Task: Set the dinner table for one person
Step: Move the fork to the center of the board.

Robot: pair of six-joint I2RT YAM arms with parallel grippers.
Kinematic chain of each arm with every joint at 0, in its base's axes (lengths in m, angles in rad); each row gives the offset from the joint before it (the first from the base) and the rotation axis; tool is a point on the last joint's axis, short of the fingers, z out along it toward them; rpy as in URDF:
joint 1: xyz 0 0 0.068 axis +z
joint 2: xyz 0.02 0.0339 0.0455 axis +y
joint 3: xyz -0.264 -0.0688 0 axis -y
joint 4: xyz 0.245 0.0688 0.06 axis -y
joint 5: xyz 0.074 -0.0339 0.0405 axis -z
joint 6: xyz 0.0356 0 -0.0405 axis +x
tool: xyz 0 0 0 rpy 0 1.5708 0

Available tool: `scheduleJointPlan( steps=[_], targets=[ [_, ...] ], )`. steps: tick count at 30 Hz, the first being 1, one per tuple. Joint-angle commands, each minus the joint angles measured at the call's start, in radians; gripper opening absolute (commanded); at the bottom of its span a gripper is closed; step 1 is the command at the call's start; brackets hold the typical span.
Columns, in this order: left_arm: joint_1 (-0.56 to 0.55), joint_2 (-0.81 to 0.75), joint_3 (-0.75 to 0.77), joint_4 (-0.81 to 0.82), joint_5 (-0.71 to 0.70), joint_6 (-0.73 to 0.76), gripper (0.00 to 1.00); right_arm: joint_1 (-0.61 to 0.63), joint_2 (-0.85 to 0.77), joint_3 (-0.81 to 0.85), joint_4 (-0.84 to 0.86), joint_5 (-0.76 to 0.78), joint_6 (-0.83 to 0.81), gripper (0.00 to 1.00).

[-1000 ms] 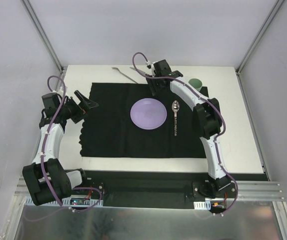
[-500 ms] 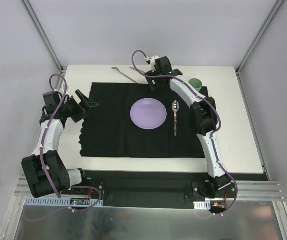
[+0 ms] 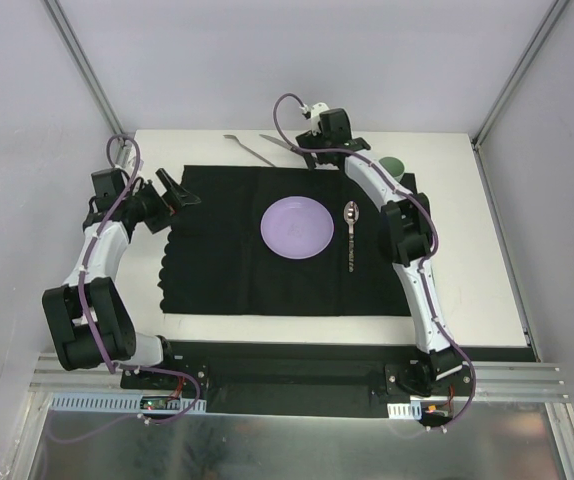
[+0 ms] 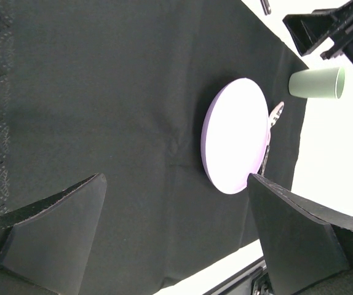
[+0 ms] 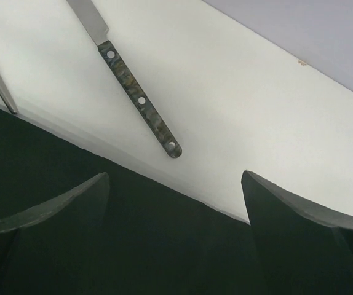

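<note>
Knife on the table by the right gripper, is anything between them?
Nothing visible does. The knife lies on the bare dinner table just past the edge of the black mat, ahead of the open right gripper.

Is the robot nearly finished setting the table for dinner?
Maybe halfway. Done: the purple plate sits on the black mat with the spoon beside it. In hand: nothing yet; the right claw hangs open over the knife handle. Left: the knife and another metal utensil lie on the bare table beyond the mat, and the green cup waits by the mat's far corner.
</note>
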Motion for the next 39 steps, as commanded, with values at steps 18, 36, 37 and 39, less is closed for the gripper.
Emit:
scheduleJointPlan(
  steps=[18, 36, 37, 39],
  targets=[
    [-0.212, 0.257, 0.367, 0.019, -0.033, 0.063, 0.99, -0.005, -0.327, -0.160, 0.226, -0.071, 0.056, 0.92],
    [-0.376, 0.924, 1.046, -0.015, -0.315, 0.068, 0.95, 0.004, -1.152, -0.913, 0.246, -0.192, 0.250, 0.93],
    [-0.381, 0.940, 1.065, -0.017, -0.332, 0.066, 0.95, 0.004, -1.179, -0.938, 0.237, -0.196, 0.251, 0.93],
    [-0.396, 0.978, 1.117, -0.018, -0.386, 0.071, 0.95, 0.007, -1.246, -0.999, 0.200, -0.203, 0.251, 0.93]
  ],
)
